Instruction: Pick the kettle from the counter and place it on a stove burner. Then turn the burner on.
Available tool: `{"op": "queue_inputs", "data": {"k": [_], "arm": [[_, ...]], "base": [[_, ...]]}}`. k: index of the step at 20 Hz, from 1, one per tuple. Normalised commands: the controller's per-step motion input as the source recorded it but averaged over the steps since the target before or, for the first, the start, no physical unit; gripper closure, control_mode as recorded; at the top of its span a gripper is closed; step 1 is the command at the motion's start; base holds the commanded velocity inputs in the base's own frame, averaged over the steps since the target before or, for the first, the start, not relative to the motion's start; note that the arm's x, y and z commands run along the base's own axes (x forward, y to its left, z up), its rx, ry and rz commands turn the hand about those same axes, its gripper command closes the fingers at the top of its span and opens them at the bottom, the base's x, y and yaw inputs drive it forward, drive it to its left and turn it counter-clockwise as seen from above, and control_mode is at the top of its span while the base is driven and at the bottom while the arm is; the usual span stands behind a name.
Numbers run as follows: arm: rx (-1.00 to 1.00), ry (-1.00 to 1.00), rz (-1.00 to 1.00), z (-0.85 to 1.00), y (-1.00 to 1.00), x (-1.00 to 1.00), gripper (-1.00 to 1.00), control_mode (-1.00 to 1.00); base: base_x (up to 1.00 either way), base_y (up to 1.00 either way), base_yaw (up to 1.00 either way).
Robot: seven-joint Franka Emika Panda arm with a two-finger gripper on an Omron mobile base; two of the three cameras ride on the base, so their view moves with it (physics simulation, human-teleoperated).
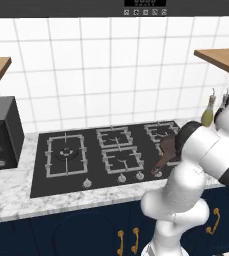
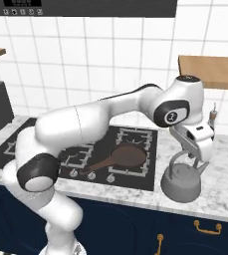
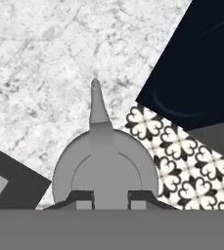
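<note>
Kettle (image 2: 181, 185) is sitting on the counter (image 2: 220, 174) just right of the cooktop, so nothing's been moved yet. Gripper (image 2: 199, 163) hangs right over its wire handle, fingers apart on either side as far as I can tell, not clamped. Big stove burner (image 1: 66, 154) at the far left is free; a brown pan (image 2: 125, 157) sits on a nearer one. Lift, carry, set down and knob turn all left.

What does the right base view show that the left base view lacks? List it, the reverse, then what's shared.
Right base view: squat grey metal kettle, gripper just above it. Left base view: the whole wide square black burner grate, which the arm largely covers in the right base view. Both: brown long-handled pan, white marble counter.
</note>
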Motion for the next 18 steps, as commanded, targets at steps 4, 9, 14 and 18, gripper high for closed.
{"op": "queue_inputs", "data": {"k": [4,9,14,18], "arm": [[-0.19,0.00,0.19,0.62,1.00,-0.28,1.00,-1.00],[-0.14,0.00,0.18,0.56,1.00,-0.01,1.00,-1.00],[-0.03,0.00,0.18,0.34,1.00,0.00,1.00,-1.00],[0.00,0.00,0.24,0.19,1.00,0.10,1.00,-1.00]], "base": [[0.00,0.00,0.00],[0.00,0.00,0.00],[0.00,0.00,0.00],[0.00,0.00,0.00]]}}
